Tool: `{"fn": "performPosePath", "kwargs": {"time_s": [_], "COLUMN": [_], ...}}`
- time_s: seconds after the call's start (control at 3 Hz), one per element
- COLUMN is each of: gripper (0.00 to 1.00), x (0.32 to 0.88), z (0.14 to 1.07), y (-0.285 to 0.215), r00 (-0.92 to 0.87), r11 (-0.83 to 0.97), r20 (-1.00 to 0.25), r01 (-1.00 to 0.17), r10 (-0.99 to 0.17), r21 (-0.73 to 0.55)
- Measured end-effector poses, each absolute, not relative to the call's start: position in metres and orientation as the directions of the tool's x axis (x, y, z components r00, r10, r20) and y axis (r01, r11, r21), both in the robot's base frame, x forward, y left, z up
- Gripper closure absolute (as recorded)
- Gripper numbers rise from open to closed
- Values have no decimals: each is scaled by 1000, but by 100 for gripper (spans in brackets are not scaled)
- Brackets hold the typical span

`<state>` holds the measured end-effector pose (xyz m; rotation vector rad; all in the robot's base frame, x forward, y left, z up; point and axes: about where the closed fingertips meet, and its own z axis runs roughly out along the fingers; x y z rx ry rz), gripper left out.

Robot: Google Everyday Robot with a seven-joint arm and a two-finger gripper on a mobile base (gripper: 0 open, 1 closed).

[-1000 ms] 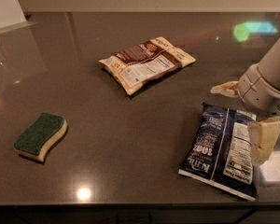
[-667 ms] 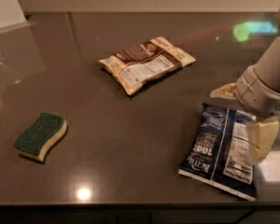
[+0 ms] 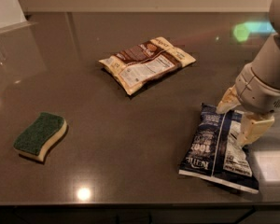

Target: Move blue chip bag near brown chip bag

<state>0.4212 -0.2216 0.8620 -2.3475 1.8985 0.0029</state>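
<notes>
My arm (image 3: 276, 55) comes in from the right edge of the counter (image 3: 130, 139) and slopes down toward the front right corner, ending in the thick grey wrist (image 3: 261, 90). Below it my gripper (image 3: 239, 116) sits low over the surface, pointing down and a little to the left. My two cream fingers (image 3: 226, 101) are spread apart (one nearer the back, one nearer the front edge), with a clear gap between them.

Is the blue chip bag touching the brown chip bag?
No, the blue chip bag, under the gripper, lies apart from the brown chip bag.
</notes>
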Motion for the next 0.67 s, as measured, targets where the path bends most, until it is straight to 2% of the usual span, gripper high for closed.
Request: {"fn": "performPosePath", "kwargs": {"time_s": [0.67], "gripper": [92], "x": [431], "z": [878], "y": [-227], "r00": [196], "r11": [-191], "r20": [-34], "r01": [-975], "r10": [-980], "r21": [-115]}}
